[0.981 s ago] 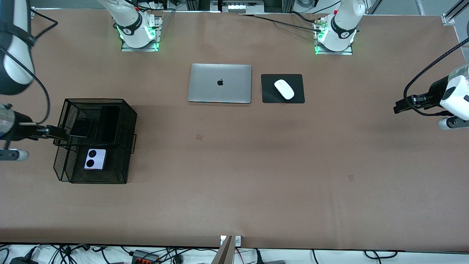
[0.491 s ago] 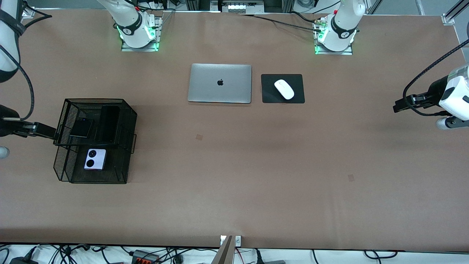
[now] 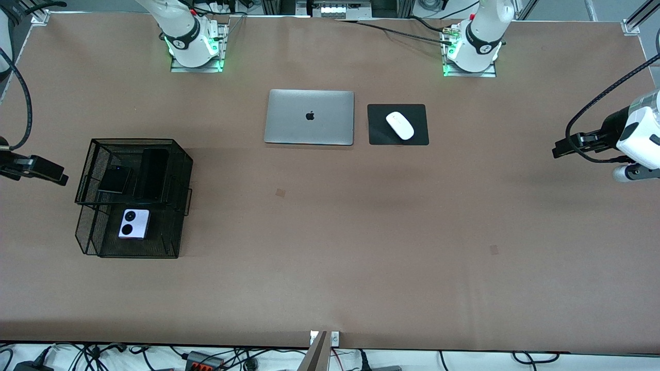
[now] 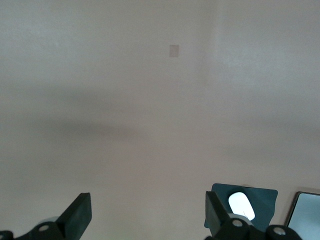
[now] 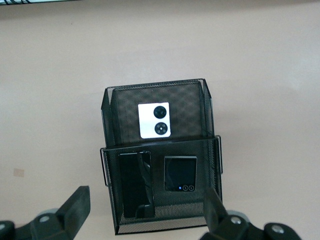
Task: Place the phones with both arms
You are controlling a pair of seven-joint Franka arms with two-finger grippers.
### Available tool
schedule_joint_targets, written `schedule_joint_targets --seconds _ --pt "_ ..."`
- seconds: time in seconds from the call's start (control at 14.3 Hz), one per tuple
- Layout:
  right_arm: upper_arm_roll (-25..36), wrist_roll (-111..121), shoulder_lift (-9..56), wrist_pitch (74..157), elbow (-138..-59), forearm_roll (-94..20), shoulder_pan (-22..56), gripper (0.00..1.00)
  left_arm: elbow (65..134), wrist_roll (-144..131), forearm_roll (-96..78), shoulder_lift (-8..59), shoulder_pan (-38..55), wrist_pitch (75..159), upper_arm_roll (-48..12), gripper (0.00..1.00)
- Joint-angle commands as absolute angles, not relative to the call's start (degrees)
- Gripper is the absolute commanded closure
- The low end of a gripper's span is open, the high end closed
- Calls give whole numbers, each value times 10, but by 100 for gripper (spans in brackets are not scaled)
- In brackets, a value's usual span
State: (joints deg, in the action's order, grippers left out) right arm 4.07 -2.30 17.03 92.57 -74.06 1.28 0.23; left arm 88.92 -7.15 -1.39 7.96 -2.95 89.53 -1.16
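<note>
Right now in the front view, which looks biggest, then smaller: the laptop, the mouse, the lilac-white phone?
1. silver laptop, biggest by far.
2. lilac-white phone.
3. white mouse, a little smaller than the phone; close, so unsure.

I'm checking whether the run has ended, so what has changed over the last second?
The right gripper, open and empty, has drawn away from the mesh rack toward the right arm's end of the table. The left gripper waits open at the left arm's end. The long black phone, small black phone and lilac-white phone stayed in the rack; laptop and mouse unchanged.
</note>
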Motion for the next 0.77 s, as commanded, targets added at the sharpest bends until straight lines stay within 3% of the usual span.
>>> schedule_joint_targets --seconds 0.0,0.42,0.7 --pt "60 -27 128 934 -796 5 24 0 889 -58 -14 76 -29 891 -13 0" --pt "58 -23 82 958 -870 11 24 0 889 -58 -14 76 -29 891 -13 0" --pt "56 -23 12 1030 -992 11 25 0 889 -58 -15 76 -29 890 -13 0"
